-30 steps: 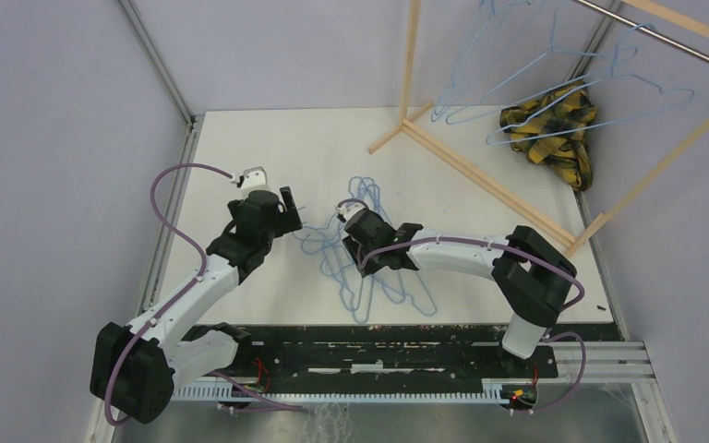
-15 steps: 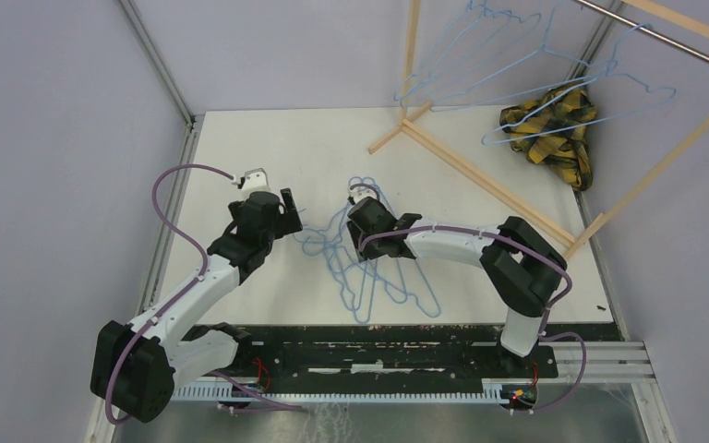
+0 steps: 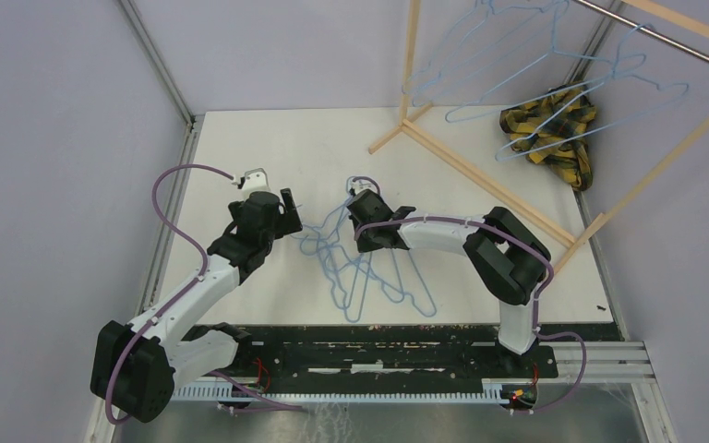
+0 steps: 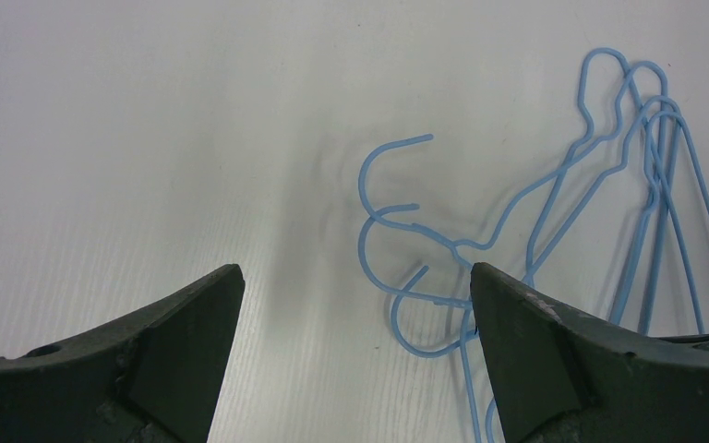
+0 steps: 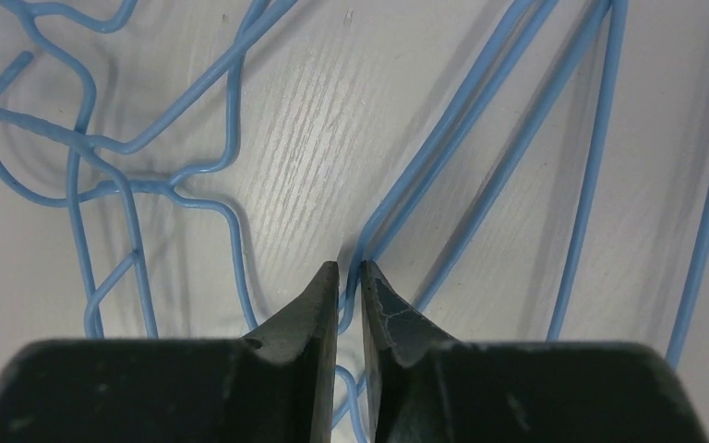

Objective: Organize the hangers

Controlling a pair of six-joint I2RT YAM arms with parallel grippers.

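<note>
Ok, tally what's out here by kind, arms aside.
Light-blue hangers: about 6, tangled, so not exact
Wooden rack: 1
Plaid cloth: 1
Total: about 8

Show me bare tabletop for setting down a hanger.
Free: the far-left table, between the left rail and the wooden rack foot; also the strip between the right arm and the rack's base bar. Crowded: the middle, with tangled hangers, and the plaid cloth corner.

Three hangers (image 5: 177,187) lie loose, about three more hang, plus one cloth (image 3: 554,125).
</note>
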